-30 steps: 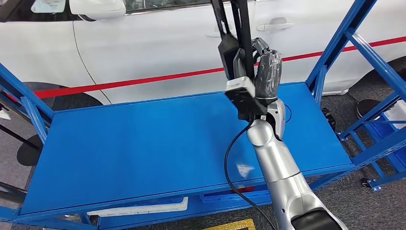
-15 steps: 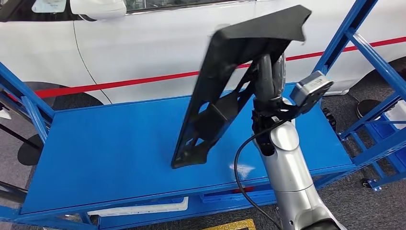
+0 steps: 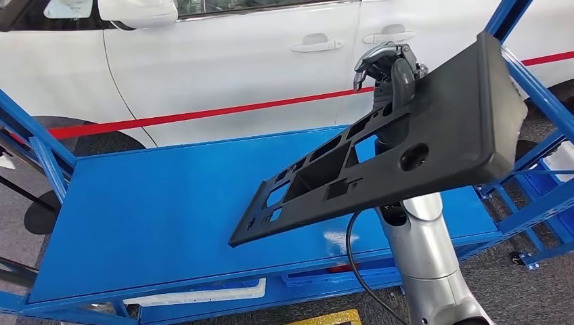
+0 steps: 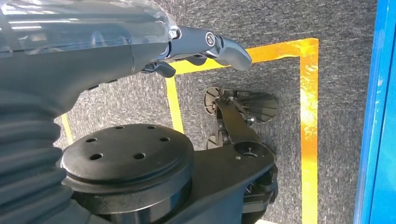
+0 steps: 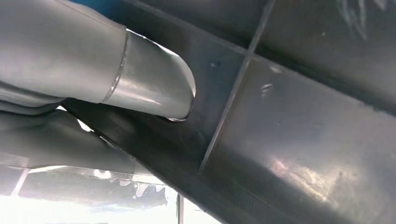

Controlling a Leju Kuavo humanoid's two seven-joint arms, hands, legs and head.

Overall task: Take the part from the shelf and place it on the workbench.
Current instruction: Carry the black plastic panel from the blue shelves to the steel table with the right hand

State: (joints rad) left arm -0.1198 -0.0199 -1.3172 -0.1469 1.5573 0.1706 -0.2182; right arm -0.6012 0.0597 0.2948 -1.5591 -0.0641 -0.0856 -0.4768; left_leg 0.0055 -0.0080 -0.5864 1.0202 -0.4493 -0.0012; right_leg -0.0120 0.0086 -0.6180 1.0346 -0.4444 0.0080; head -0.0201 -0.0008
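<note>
Your right hand (image 3: pixel 389 68) held the black part (image 3: pixel 379 152) up in the air, with its fingers curled over the far edge and the thumb (image 5: pixel 154 84) pressed flat against the ribbed underside. The part was steeply tilted, its low narrow end hanging above the blue surface (image 3: pixel 169 203) and its wide end raised toward the blue frame post (image 3: pixel 535 88) on the right. It was not touching the surface. Your left hand (image 4: pixel 205 44) hung by the floor with its fingers apart, holding nothing. The risk, as I judged it, was the grip: the hand took a long, wide panel at one edge only, so the weight could turn the panel in the fingers. If you lowered it fast, the low end would probably strike first and lever the part out. The wide end was also near the post and could catch on it.
</note>
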